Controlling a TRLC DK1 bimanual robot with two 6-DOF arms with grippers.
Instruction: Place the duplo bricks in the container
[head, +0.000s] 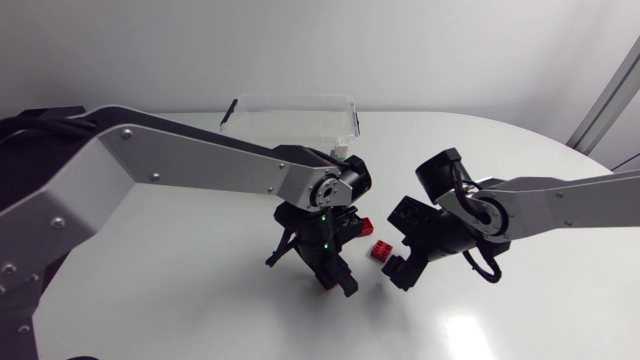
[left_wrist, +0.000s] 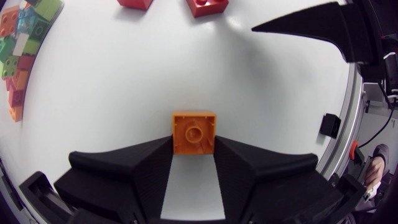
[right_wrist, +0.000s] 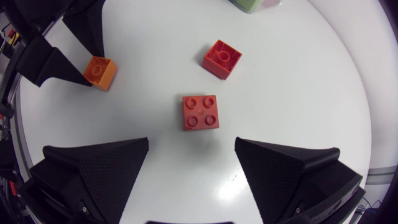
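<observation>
Clamped on orange brick (left_wrist: 194, 132) with left gripper (left_wrist: 193, 146), down on the table. Holding right gripper (right_wrist: 193, 155) wide open, red brick (right_wrist: 200, 112) just ahead between the fingers, untouched; second red brick (right_wrist: 221, 58) beyond. Seeing clear container (head: 292, 98) well apart; can't tell contents.
</observation>
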